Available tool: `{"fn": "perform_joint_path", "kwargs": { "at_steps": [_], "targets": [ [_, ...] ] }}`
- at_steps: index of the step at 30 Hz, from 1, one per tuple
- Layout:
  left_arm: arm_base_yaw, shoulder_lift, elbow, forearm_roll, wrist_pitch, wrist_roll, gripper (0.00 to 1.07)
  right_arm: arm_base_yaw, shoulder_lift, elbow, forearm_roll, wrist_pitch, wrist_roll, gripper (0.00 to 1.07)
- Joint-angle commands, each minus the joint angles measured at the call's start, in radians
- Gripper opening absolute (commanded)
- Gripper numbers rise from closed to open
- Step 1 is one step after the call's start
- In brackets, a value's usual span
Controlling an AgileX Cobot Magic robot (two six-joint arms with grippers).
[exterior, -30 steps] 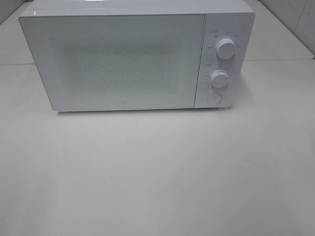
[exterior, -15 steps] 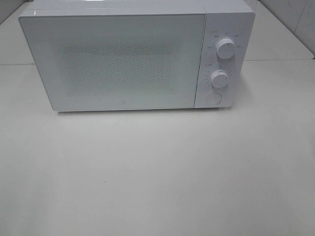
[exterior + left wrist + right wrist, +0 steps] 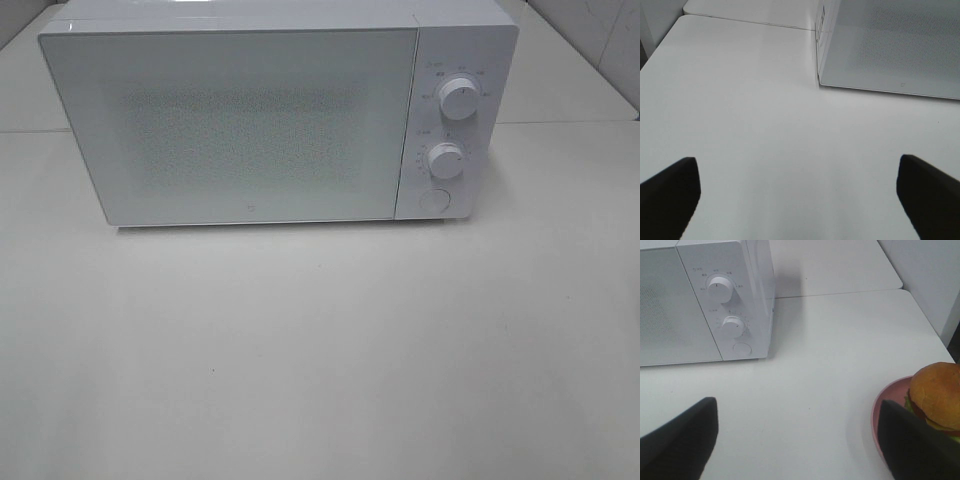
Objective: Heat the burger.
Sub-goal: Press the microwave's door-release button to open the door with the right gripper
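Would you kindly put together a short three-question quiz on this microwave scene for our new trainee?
1. True or false: the microwave door stands open.
2. The burger rests on: A) a pink plate; B) the microwave's top; C) a tray.
3. Fill in: the microwave's panel has ___ knobs above a round button.
Key: 1 false; 2 A; 3 two.

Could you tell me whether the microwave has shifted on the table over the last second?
No. The microwave sits in the same spot against the table seam behind it.
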Motion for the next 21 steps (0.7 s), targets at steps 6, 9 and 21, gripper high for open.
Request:
{"fn": "perform_joint_path", "kwargs": {
  "at_steps": [6,9,21],
  "targets": [
    [0.002,-0.009,0.001,0.002,-0.001,0.000,1.02,0.001,0.182,-0.005,-0.005,-0.188,0.002,0.76],
    [0.002,-0.009,0.001,0.002,-0.001,0.000,1.02,0.001,0.264,-0.005,-0.005,-0.276,0.001,0.76],
    [0.002,-0.009,0.001,0.002,-0.001,0.000,1.02,0.001,0.492,-0.005,-0.005,-0.473,0.001,0.76]
  ]
}}
